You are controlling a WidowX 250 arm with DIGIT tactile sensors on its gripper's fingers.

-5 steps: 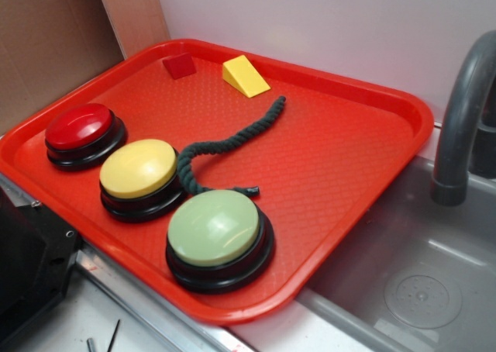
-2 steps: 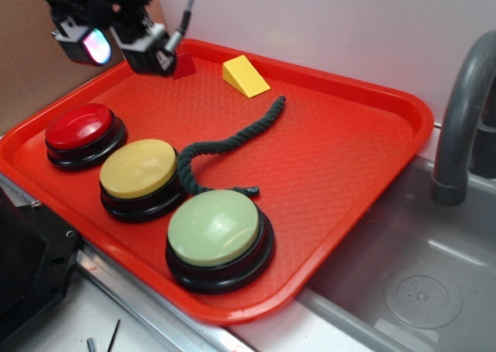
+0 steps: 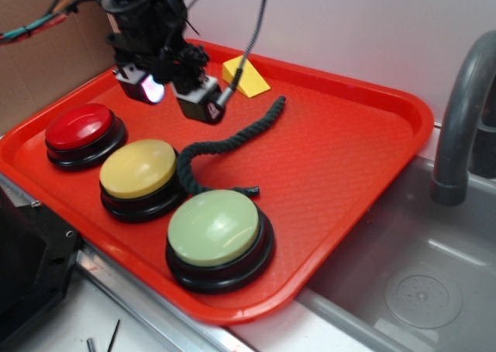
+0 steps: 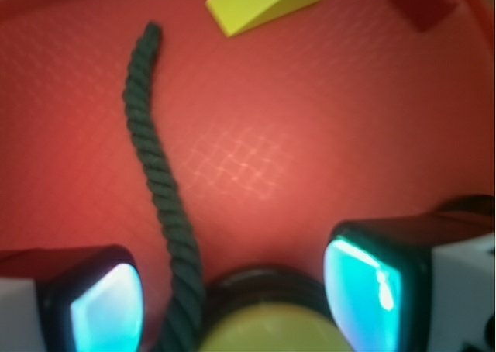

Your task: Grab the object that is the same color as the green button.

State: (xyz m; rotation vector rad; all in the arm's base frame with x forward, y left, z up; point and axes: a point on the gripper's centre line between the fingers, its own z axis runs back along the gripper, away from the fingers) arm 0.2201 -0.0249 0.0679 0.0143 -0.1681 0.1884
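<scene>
**Open gripper above the red tray**

The gripper [image 3: 177,91] hangs over the red tray [image 3: 364,166] with its two fingers spread wide and nothing between them. The fingers [image 4: 105,305] have shiny blue-green pads. Just under it is the yellow button [image 3: 138,169]. The dark green rope [image 3: 225,144] lies on the tray, curling from beside the yellow button up toward the yellow wedge block [image 3: 246,76]. The green button [image 3: 215,227] sits near the rope's lower end. The red button [image 3: 78,127] is at the left, and a small red block [image 4: 422,1] sits by the wedge
</scene>
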